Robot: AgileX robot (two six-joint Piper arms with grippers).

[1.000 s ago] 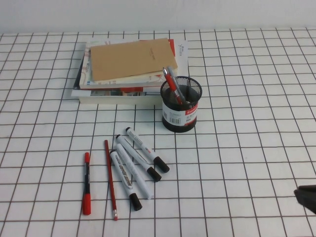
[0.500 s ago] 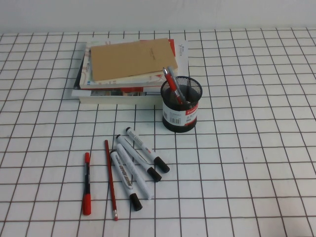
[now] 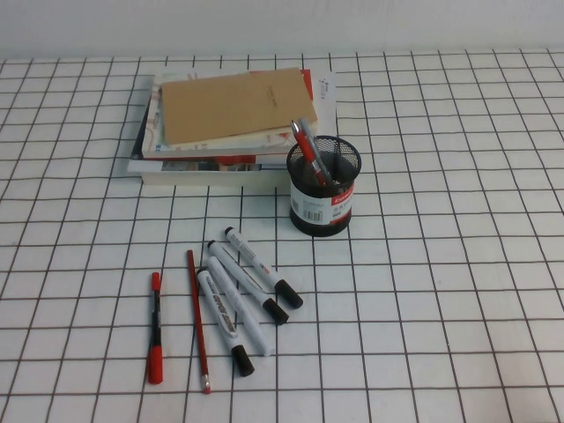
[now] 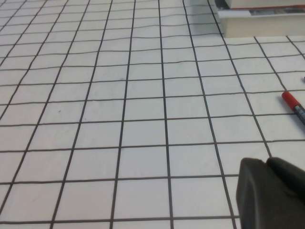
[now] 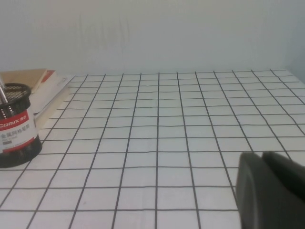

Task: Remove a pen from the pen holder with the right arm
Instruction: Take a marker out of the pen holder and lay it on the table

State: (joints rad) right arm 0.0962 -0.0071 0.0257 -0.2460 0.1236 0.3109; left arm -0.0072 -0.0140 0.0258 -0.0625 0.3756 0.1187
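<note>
A black mesh pen holder [image 3: 323, 185] stands on the gridded table, just in front of a stack of books. A red pen [image 3: 307, 150] and a grey one lean in it. The holder also shows in the right wrist view [image 5: 16, 126], far across the table from my right gripper [image 5: 262, 155], which is shut and empty, low over the cloth. My left gripper [image 4: 267, 161] is shut too, with nothing in it, over bare grid; a red marker [image 4: 291, 102] lies just beyond it. Neither gripper appears in the high view.
The stack of books [image 3: 231, 123] with a brown envelope on top lies behind the holder. In front of it lie four white markers [image 3: 242, 295], a red pencil [image 3: 196, 317] and a red marker [image 3: 155, 326].
One second ago my right gripper's tip showed at the lower right edge of the high view. It has since drawn back out of that view. Nothing on the table moved.
</note>
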